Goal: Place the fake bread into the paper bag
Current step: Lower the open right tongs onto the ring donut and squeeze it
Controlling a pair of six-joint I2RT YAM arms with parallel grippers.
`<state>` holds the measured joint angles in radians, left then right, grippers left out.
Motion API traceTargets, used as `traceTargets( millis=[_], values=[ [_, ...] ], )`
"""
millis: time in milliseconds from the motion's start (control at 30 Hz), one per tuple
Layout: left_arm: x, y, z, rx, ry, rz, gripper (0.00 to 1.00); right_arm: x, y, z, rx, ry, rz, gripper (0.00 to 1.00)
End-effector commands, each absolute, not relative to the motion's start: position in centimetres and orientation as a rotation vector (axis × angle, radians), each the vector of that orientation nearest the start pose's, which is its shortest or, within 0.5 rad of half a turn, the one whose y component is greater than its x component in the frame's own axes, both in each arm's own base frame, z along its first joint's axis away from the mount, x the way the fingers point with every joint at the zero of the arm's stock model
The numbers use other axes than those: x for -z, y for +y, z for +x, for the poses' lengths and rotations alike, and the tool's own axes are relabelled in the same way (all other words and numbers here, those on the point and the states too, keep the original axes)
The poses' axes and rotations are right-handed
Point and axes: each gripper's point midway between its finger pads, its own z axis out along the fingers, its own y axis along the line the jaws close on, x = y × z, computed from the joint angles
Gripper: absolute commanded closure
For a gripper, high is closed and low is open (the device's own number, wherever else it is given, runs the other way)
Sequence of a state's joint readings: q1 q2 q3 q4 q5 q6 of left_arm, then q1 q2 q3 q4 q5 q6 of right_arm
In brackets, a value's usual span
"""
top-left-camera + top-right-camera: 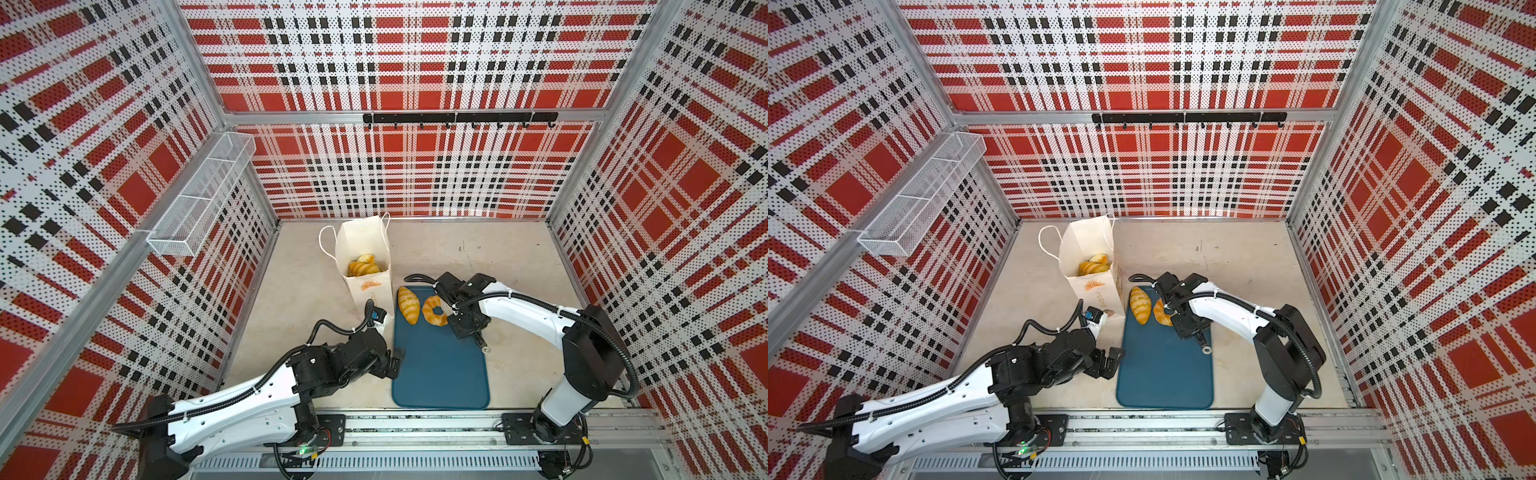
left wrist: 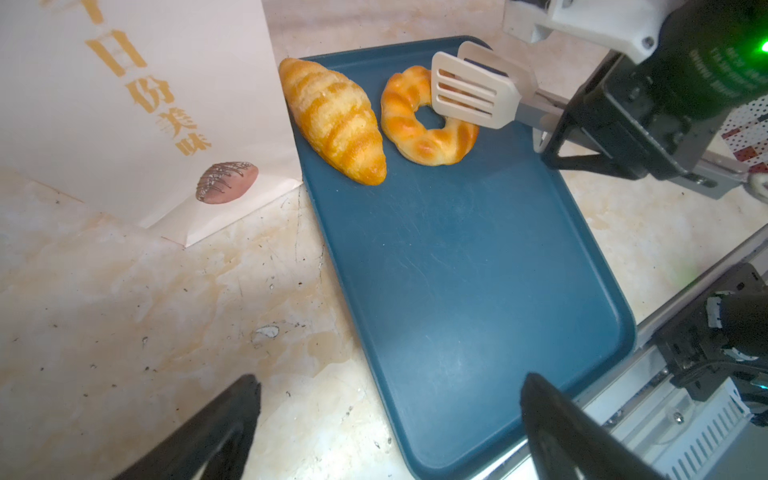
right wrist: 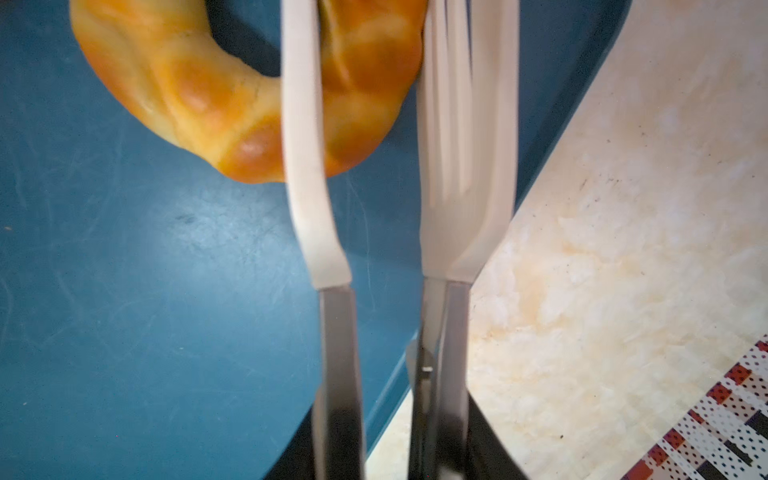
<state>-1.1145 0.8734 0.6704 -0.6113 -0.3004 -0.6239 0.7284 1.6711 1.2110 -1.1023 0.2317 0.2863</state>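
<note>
- Paper bag: white, upright on the bench, mouth open. Fake bread lies inside, apparently two or more pieces.
- Tray: dark teal, just beside the bag.
- Croissant and ring doughnut: side by side at the tray's far end.
- Right claw: clenched on the metal handles of the white tongs. The blades straddle one side of the doughnut's ring; the blur hides whether they touch it.
- Left claw: released, jaws wide, low at the tray's left edge.

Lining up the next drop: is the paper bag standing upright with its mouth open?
Upright and open: in both top views the paper bag stands on its base, mouth gaping upward, with bread visible inside.
</note>
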Motion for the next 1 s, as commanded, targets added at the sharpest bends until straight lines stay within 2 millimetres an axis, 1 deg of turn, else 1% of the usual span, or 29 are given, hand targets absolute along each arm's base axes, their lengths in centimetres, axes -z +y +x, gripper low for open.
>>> traceTargets(
  millis=[0, 233, 333, 400, 567, 733, 967],
  values=[
    [-16.6, -22.3, 16.7, 0.520, 2.313, 0.413, 0.01, -9.4, 16.0, 24.6, 0.316, 2.916, -0.689, 0.64],
    [-16.9, -22.3, 16.7, 0.524, 2.302, 0.410, 0.01, -11.0, 15.8, 22.6, 0.260, 2.915, -0.694, 0.64],
    [-16.8, -22.1, 16.7, 0.519, 2.301, 0.405, 0.01, -11.5, 16.0, 21.7, 0.239, 2.917, -0.690, 0.58],
    [-16.7, -22.1, 16.7, 0.513, 2.303, 0.406, 0.00, -11.6, 15.9, 21.4, 0.236, 2.921, -0.687, 0.56],
    [-16.6, -22.2, 16.7, 0.513, 2.306, 0.414, 0.01, -11.8, 15.8, 21.8, 0.262, 2.910, -0.682, 0.54],
    [-16.6, -22.1, 16.6, 0.516, 2.304, 0.411, 0.01, -12.0, 15.2, 22.7, 0.360, 2.884, -0.703, 0.52],
    [-16.5, -21.9, 16.6, 0.513, 2.308, 0.402, 0.01, -10.5, 15.8, 23.2, 0.371, 2.908, -0.754, 0.52]
  ],
)
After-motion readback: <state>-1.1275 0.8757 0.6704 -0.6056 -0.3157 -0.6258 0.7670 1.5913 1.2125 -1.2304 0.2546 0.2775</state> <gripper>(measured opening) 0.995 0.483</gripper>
